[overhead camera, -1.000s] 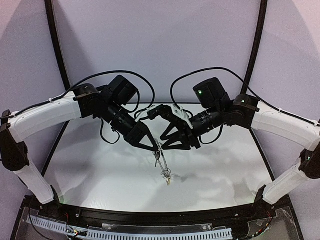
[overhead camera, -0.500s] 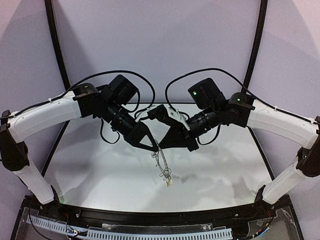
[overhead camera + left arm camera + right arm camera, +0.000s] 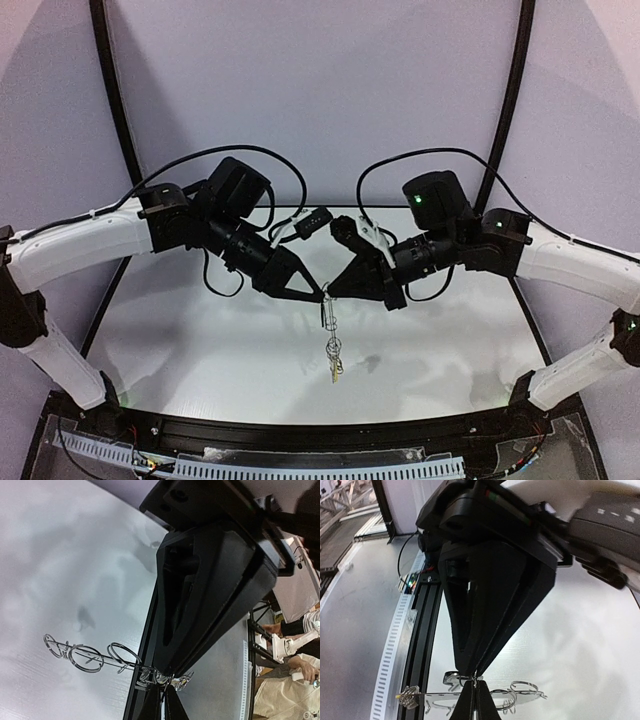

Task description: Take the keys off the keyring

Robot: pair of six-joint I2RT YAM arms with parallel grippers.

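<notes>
The keyring (image 3: pixel 329 328) hangs in the air over the middle of the table, a flat grey hoop seen edge-on with thin wire loops along it. A tiny key with a yellow head (image 3: pixel 336 374) dangles at its low end. My left gripper (image 3: pixel 321 296) and my right gripper (image 3: pixel 331 293) meet tip to tip at the top of the hoop, the right one shut on its rim, the left one on a small key. In the left wrist view my left gripper (image 3: pixel 166 700) pinches the small key beside the keyring. In the right wrist view my right gripper (image 3: pixel 475 696) is closed across the keyring (image 3: pixel 440 699), with the yellow key head (image 3: pixel 400 696) at its left end.
The white table (image 3: pixel 200 340) lies below the hanging hoop. A black frame rail (image 3: pixel 320 428) and a white slotted cable duct (image 3: pixel 300 467) run along the near edge. Loose black cables (image 3: pixel 290 180) arch behind both wrists.
My right gripper has gone from open to shut at the top of the keyring. Both arms have shifted slightly right, and the hoop now hangs straighter.
</notes>
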